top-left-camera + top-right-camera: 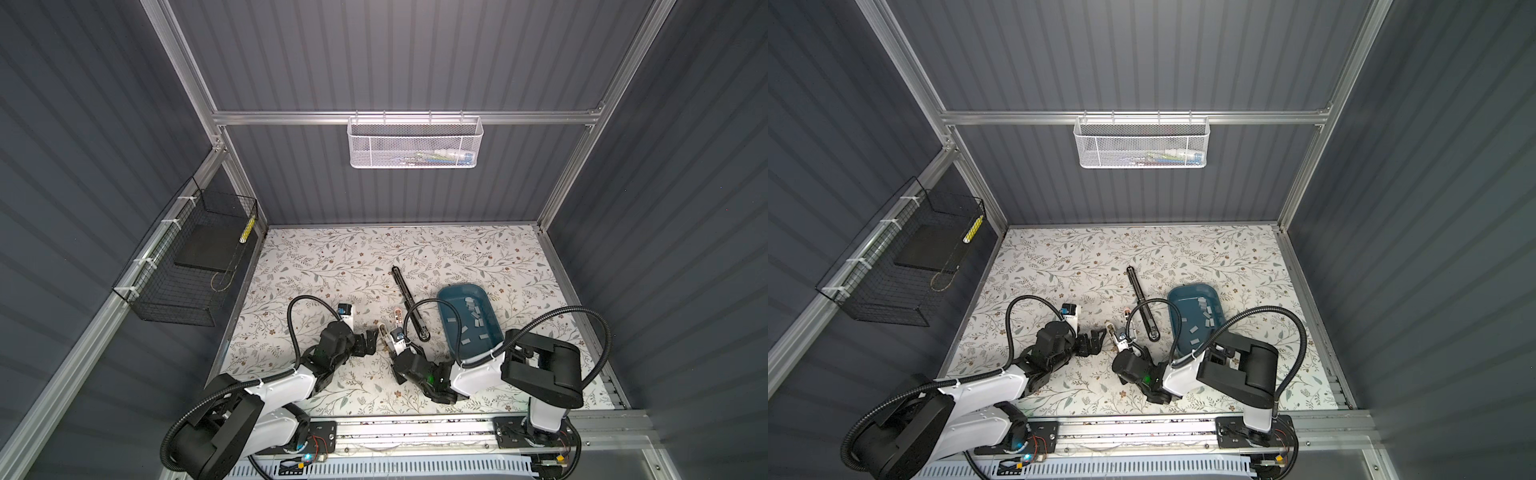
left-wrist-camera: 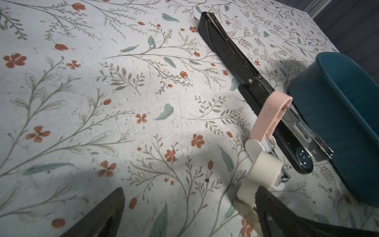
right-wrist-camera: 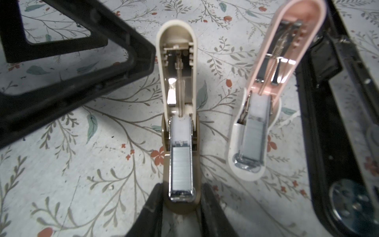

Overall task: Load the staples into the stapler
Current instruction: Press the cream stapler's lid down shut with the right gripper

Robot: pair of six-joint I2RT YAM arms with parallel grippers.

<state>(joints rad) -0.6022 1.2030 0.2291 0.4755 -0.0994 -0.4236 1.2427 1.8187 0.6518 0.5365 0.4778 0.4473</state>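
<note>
Small beige plastic stapler (image 3: 180,123) on floral worktop (image 3: 71,160), lid hinged open. Strip of grey metal staples (image 3: 181,170) sits in its magazine. Grip: right tool (image 3: 182,186) looks clamped on base sides at nose. Idle: left tool (image 1: 371,340) wide apart, empty, just beside. Spare strips in teal plastic tray (image 1: 453,311).

Likely step: close lid. Hold base low, keep fingers clear of channel, press lid straight down.

1 beige stapler (image 3: 180,67): matt plastic shell, shiny chrome channel. staples (image 3: 181,168): grey ribbed metal. 1 black stapler (image 2: 230,53): glossy. 1 tray (image 2: 320,115): smooth teal plastic. table (image 2: 102,123): matt, scuffed print.
</note>
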